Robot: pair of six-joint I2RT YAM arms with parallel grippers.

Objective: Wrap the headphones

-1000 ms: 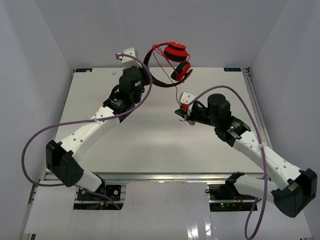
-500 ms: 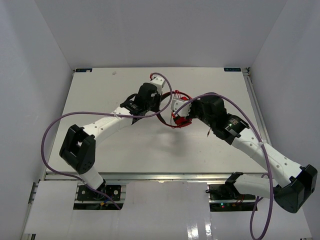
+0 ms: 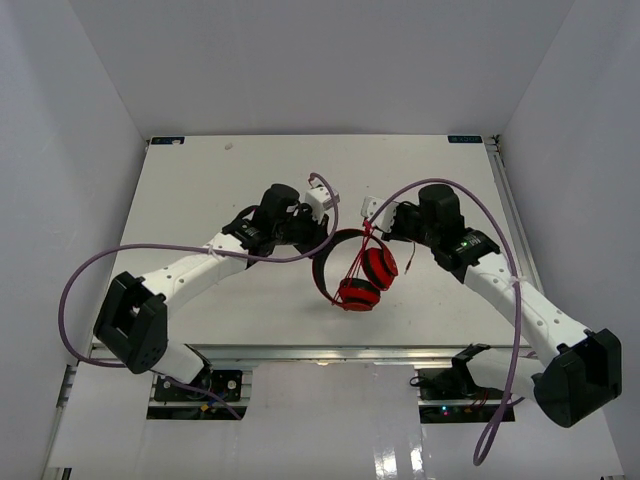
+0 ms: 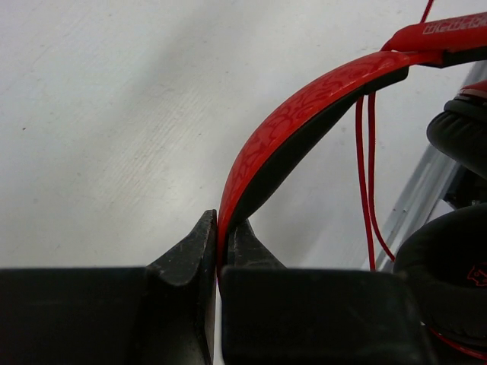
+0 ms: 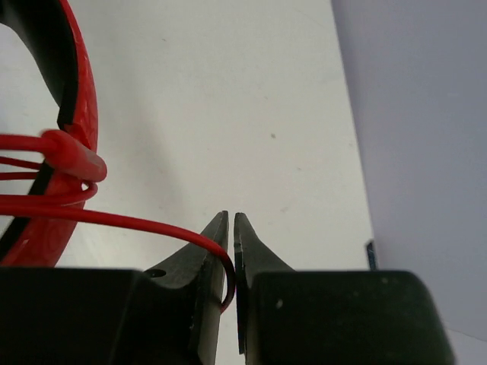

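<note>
The left claw is clamped tight on the rim of the headband, one jaw on the red outer face and the other on the black inner lining. The right claw has its jaws almost together, pinching the thin red cable, which loops down between them. Several strands of cable run back from there across the headband.

The headphones lie between the two claws. The headband arcs from the left claw, and the earcups sit just below the right claw. Whether the earcups touch the desk I cannot tell.

The desk under the headphones is white and matt. Plain pale walls stand on three sides of it.
</note>
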